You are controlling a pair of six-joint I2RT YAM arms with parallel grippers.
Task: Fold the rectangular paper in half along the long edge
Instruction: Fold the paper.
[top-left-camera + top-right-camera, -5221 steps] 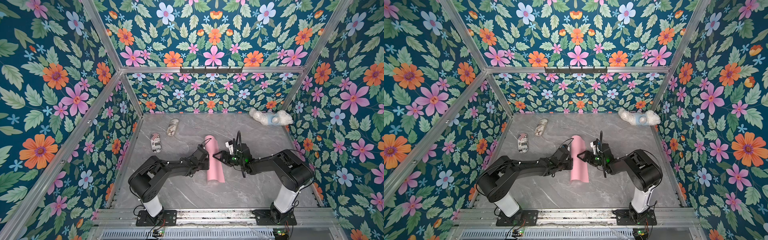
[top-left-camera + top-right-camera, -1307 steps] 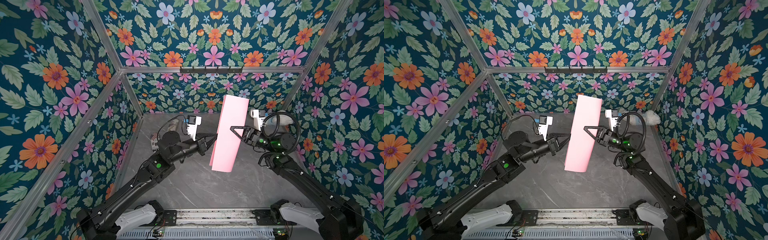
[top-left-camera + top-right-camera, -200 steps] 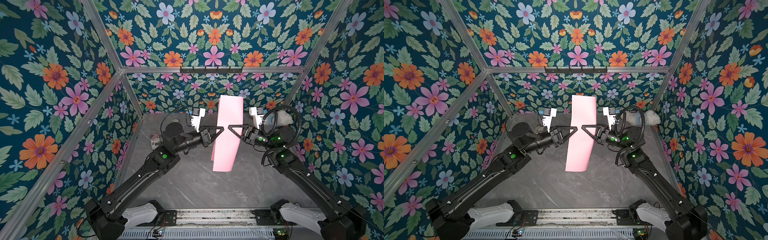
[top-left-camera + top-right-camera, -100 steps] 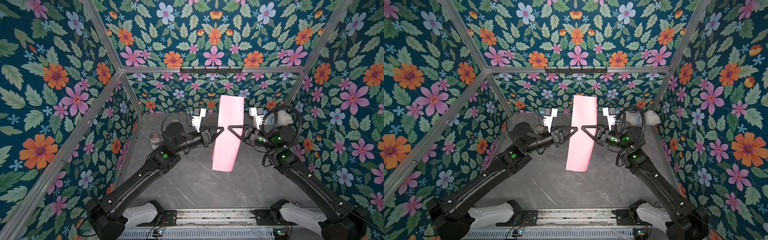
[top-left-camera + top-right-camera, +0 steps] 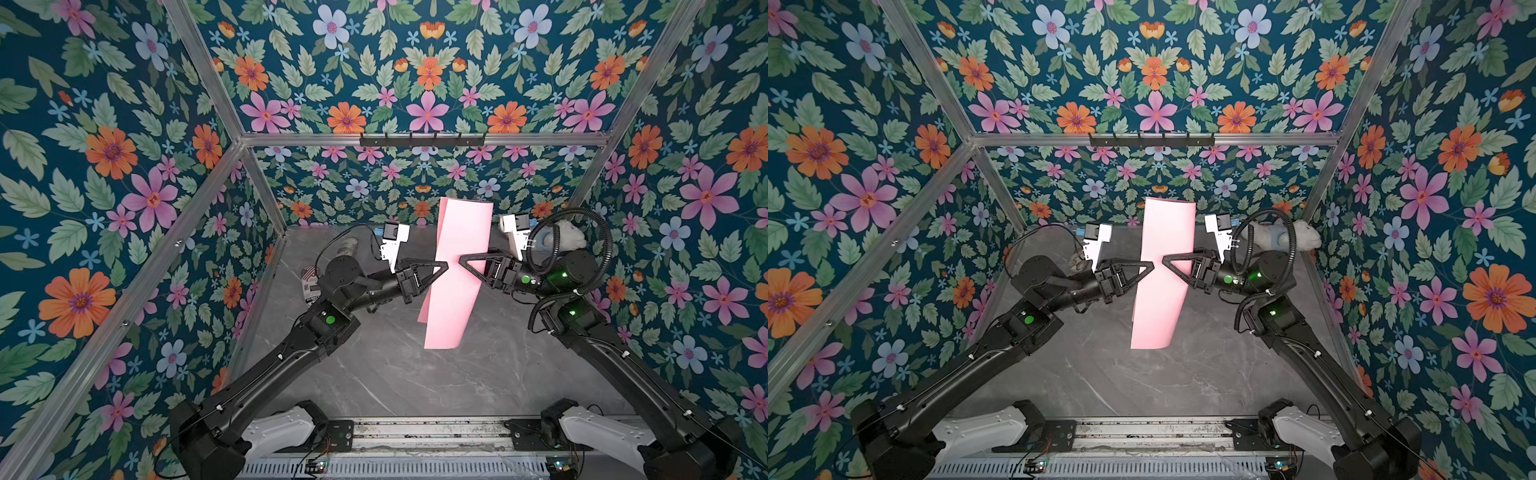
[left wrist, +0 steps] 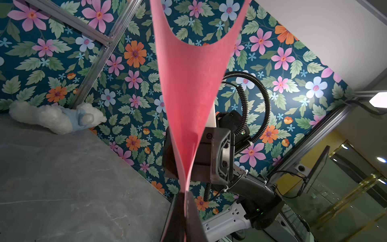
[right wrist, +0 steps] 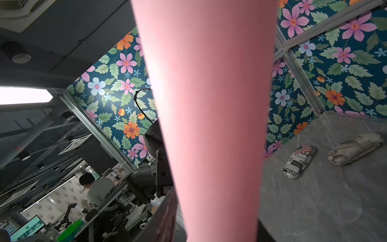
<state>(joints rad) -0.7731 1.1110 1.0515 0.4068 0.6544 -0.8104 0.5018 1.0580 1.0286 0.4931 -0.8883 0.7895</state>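
Your thin, light-pink rectangular paper sheet (image 5: 456, 291) hangs upright at the centre of both top views, above the grey marbled tabletop (image 5: 395, 374) — its ends are cut off in the wrist views. Your left pincer (image 5: 446, 264) pinches its edge; your right pincer (image 5: 460, 262) stands spread around it, fingers partly hidden.

**Top views bright, wrist views dim**

Both top views are evenly lit and sharp, the walls (image 5: 124, 166) bowing at the edges. The wrist views are darker — the pink paper (image 7: 209, 104) blurs near the lens, and a ceiling light (image 7: 25, 95) burns white.
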